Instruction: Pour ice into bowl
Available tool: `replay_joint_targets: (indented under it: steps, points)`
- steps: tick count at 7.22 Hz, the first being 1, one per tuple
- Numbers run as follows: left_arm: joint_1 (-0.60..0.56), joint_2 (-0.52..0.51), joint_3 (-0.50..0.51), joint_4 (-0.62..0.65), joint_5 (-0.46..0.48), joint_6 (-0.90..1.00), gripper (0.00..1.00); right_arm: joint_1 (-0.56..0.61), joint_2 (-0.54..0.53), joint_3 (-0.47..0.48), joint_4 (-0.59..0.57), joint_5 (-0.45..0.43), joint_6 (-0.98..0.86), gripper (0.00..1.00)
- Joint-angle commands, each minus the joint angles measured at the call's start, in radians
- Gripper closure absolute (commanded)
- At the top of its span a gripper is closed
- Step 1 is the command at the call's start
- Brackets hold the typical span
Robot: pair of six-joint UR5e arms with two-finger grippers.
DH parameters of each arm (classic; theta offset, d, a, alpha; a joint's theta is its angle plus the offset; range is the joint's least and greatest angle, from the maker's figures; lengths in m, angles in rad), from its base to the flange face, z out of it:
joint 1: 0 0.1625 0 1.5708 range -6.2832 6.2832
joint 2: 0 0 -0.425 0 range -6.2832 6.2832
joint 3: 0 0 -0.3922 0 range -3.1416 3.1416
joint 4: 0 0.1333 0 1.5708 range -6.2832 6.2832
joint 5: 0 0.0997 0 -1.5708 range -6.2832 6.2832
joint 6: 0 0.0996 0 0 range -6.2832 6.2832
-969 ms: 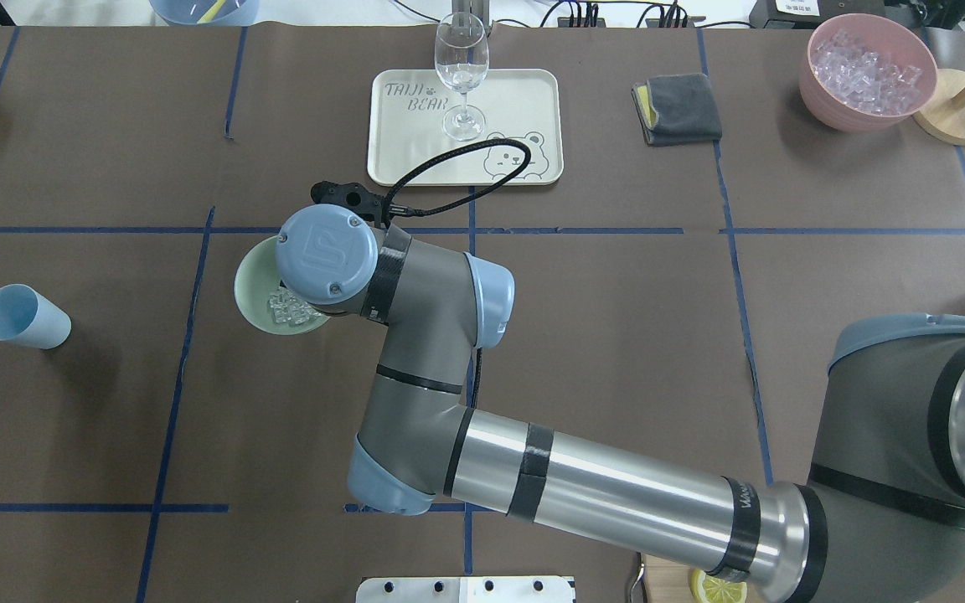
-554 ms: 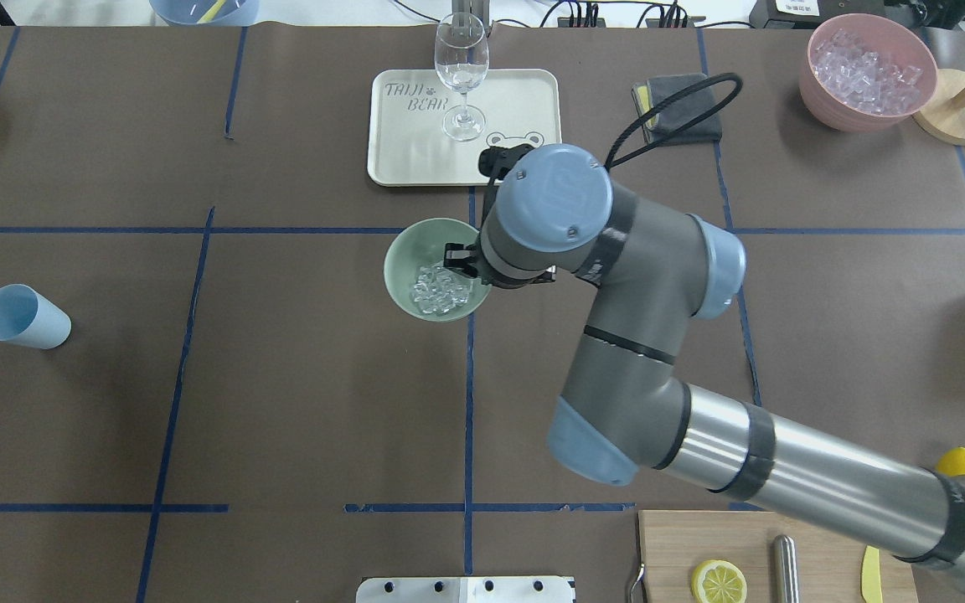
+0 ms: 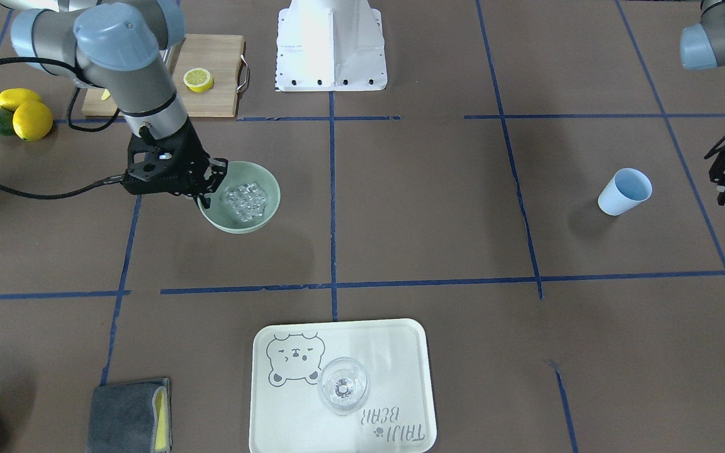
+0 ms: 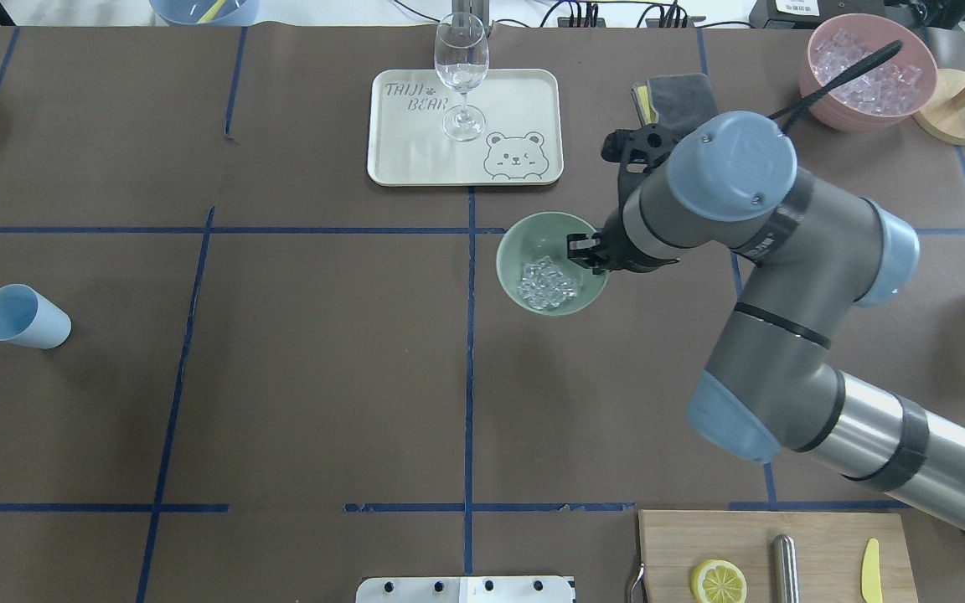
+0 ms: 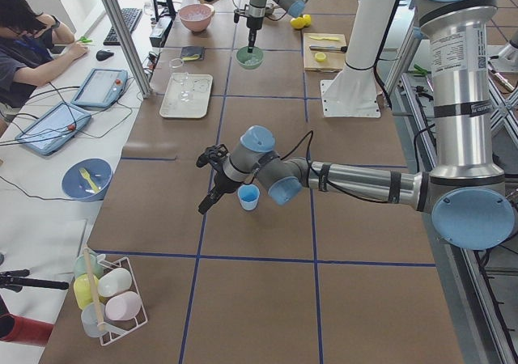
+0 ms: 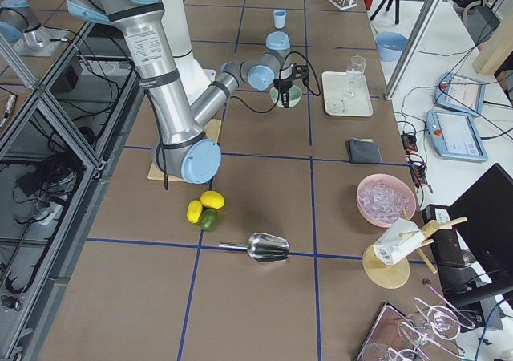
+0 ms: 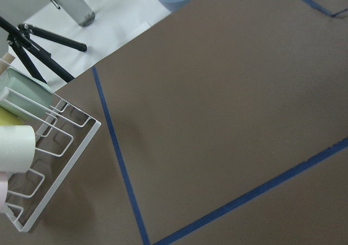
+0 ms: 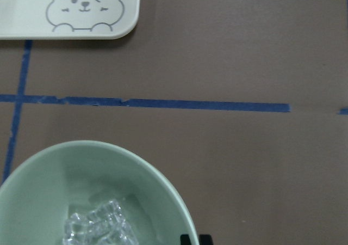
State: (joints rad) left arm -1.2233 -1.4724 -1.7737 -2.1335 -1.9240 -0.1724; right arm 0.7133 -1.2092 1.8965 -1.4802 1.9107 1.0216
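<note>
Nearest the base, a board (image 4: 750,536) carries a lemon slice (image 4: 718,581). Further out, the right end effector (image 4: 583,251) is clamped on the rim of the bowl (image 4: 533,239), which is level, between board and tray, with the ice (image 4: 546,283) heaped inside. Whether it touches the tabletop I cannot tell. Off to the left, the left end effector (image 3: 722,173) hangs spread and empty, near the cup (image 4: 22,316). Beyond lies the tray (image 4: 524,92) with a glass (image 4: 461,63). The pour looks done; the next move calls for setting the bowl down flat, then letting go.
</note>
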Motion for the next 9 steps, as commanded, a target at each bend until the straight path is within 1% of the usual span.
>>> replay_joint_targets:
  steps: [1,2,3,4,5,7,8,9]
  points:
    - [-0.065,-0.072,-0.001,0.209,-0.043,0.063,0.00,0.096,-0.143,0.018,0.011,0.042,-0.176,1.00]
    - [-0.085,-0.098,-0.001,0.271,-0.050,0.064,0.00,0.122,-0.265,0.015,0.144,0.068,-0.192,1.00]
    - [-0.100,-0.115,0.000,0.312,-0.112,0.064,0.00,0.185,-0.382,-0.002,0.319,0.149,-0.198,1.00]
    - [-0.111,-0.115,0.002,0.311,-0.133,0.064,0.00,0.262,-0.429,-0.057,0.387,0.247,-0.233,1.00]
    - [-0.116,-0.114,0.003,0.313,-0.133,0.064,0.00,0.303,-0.455,-0.154,0.455,0.273,-0.288,1.00]
    - [-0.128,-0.114,0.019,0.314,-0.135,0.064,0.00,0.313,-0.457,-0.220,0.485,0.274,-0.296,1.00]
    - [-0.130,-0.114,0.022,0.314,-0.136,0.064,0.00,0.318,-0.457,-0.232,0.485,0.272,-0.298,1.00]
    - [-0.133,-0.112,0.022,0.314,-0.166,0.064,0.00,0.327,-0.454,-0.249,0.485,0.274,-0.292,0.97]
